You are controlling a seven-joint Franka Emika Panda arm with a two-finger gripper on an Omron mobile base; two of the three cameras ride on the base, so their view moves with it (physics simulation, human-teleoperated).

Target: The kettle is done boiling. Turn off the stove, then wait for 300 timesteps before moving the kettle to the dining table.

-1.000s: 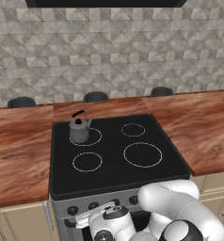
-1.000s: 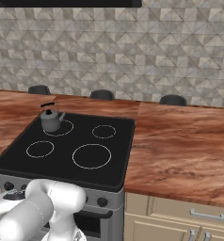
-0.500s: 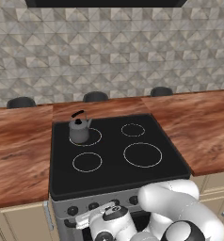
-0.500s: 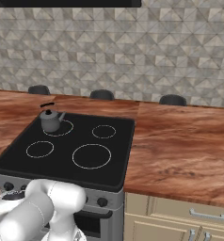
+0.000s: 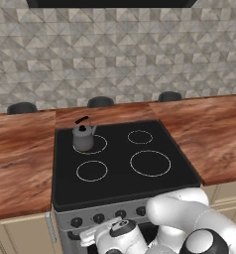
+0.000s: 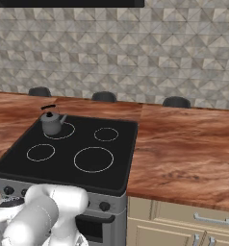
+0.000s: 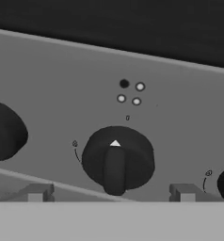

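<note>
Sitting on rear-left burner: squat grey kettle (image 5: pixel 83 138), black arched handle; fingers (image 7: pixel 111 193) apart, holding nothing.

Stove (image 5: pixel 121 171) set into wood-grain counter (image 5: pixel 22 154), black glass top flush between counter runs at 9 and 3 o'clock. Kettle (image 5: pixel 83 137) stands upright on burner at 10 o'clock of cooktop. Three dark stools (image 5: pixel 100 101) behind counter's far edge, 12 o'clock.
</note>
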